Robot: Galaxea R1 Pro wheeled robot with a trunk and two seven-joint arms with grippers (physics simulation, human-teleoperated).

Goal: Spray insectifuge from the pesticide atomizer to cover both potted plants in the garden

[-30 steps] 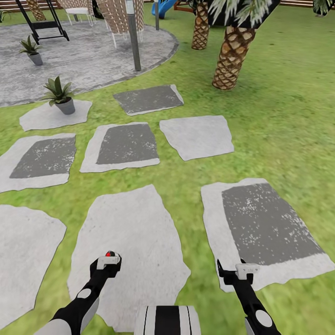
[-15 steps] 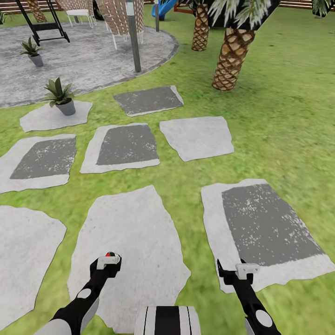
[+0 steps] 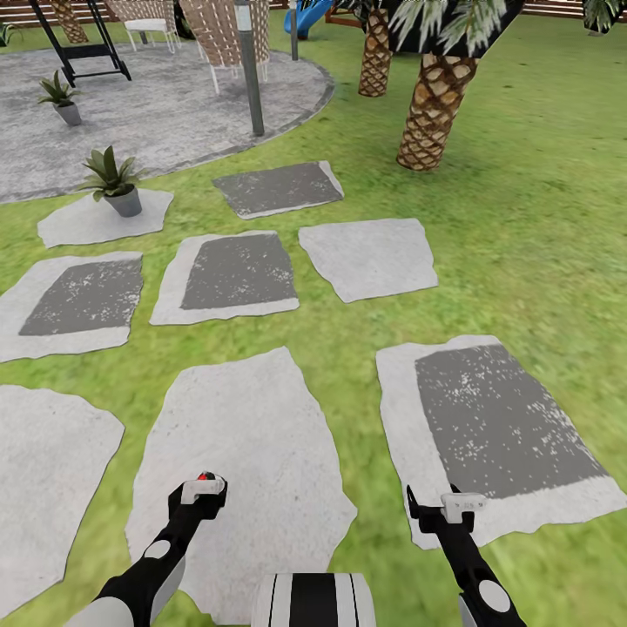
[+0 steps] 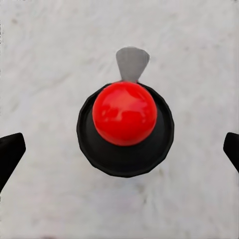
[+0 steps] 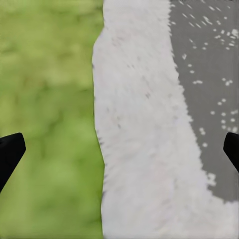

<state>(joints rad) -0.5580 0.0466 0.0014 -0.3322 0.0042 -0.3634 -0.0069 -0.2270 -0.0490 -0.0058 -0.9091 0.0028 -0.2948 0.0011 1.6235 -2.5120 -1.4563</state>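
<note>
No legible writing on the atomizer (image 4: 125,128); red top facing the left wrist camera. Left tool (image 3: 202,490) is open around it over a pale stone (image 3: 248,470), as 0.5 s ago. Right tool (image 3: 440,507) is hanging released, spread over the stone edge. Plants (image 3: 111,178) (image 3: 59,96) sitting far left; view unchanged.
</note>
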